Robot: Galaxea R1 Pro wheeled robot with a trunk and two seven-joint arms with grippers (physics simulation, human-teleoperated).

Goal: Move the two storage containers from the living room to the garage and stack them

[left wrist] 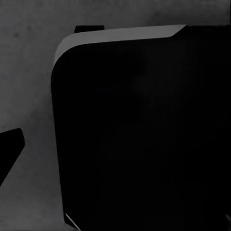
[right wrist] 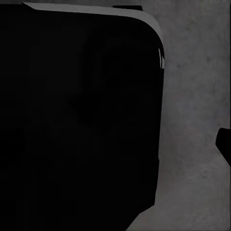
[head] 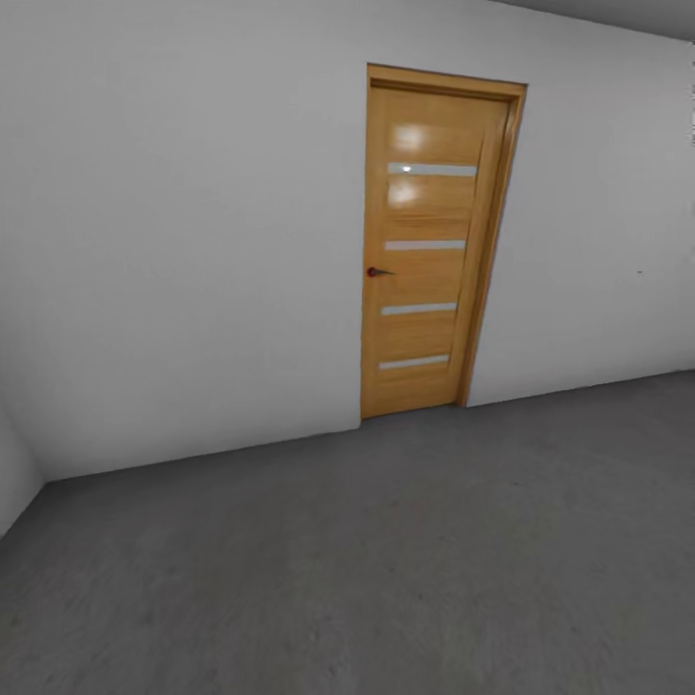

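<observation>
Gripper state cannot be told for either arm: both wrist views look down past a large black rounded body [left wrist: 139,134] onto the grey concrete floor [right wrist: 197,96]. Ahead in the garage stands an orange door [head: 430,241] with four frosted strips, set in a white wall [head: 174,241].

Head faces door [head: 430,241]; wrists overlook floor [left wrist: 29,86].

a big black rounded body [left wrist: 144,139] hangs over the grey speckled concrete floor [left wrist: 26,82], a dark tip [left wrist: 9,147] poking in beside it.
</observation>
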